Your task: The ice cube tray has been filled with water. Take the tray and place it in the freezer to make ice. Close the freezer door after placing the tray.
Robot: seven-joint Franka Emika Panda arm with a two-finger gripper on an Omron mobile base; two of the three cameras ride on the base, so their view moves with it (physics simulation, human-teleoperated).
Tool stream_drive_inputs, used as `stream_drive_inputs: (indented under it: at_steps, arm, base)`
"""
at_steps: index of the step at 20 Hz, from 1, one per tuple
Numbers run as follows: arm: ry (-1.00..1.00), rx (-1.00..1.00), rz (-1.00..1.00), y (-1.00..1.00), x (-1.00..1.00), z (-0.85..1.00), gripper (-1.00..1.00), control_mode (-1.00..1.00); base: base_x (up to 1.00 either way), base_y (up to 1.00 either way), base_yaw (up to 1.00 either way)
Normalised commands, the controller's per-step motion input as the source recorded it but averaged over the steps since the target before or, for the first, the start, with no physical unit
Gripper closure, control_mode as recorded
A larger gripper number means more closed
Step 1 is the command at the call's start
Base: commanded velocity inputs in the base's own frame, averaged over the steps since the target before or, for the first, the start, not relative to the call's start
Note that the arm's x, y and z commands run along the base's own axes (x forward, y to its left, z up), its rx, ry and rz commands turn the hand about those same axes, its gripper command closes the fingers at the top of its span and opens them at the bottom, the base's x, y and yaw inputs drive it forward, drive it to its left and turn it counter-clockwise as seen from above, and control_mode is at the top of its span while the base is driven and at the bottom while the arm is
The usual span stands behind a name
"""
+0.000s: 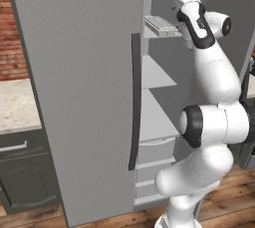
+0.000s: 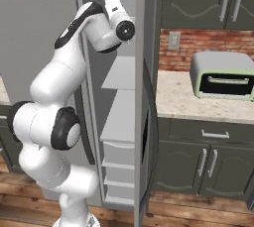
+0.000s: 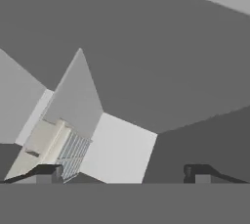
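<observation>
The freezer (image 1: 159, 72) is seen standing open, its white shelves exposed between two grey door panels, and it serves as the landmark here. The ice cube tray (image 1: 162, 25) is laid flat on the upper shelf (image 1: 155, 34) of the freezer, near that shelf's front edge, with its small cells visible. In the hand view the tray (image 3: 68, 152) is found at the lower left, resting on the pale shelf surface against the grey inner walls. The gripper (image 3: 124, 173) is held just in front of the freezer at the height of that upper shelf; its two dark fingertips (image 3: 46, 171) are spread wide apart and nothing is gripped between them, so the tray is released. The freezer door (image 2: 144, 122) is swung open at the freezer's right side, seen edge-on in the right base view with its dark panel partly visible. To the right of the freezer, a counter (image 2: 188, 97) is seen against a brick wall, and a green toaster oven (image 2: 223, 75) is set on it.
</observation>
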Motion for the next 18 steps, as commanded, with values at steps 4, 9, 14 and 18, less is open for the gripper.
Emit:
stream_drive_inputs:
  at_steps: [4, 9, 14, 18]
  arm:
    - [-0.22, -0.23, -0.06, 0.92, -1.0, -0.43, -1.0, -1.0]
    - [0.02, -0.02, -0.15, 0.29, -1.0, 0.38, -1.0, -1.0]
    - [0.2, 0.0, -0.22, 0.06, -1.0, 0.66, -1.0, -1.0]
    - [0.41, 0.0, -0.28, 0.05, -0.95, 0.46, -1.0, -1.0]
  base:
    - [0.0, 0.0, 0.0]
    - [0.0, 0.0, 0.0]
    - [0.0, 0.0, 0.0]
    - [0.0, 0.0, 0.0]
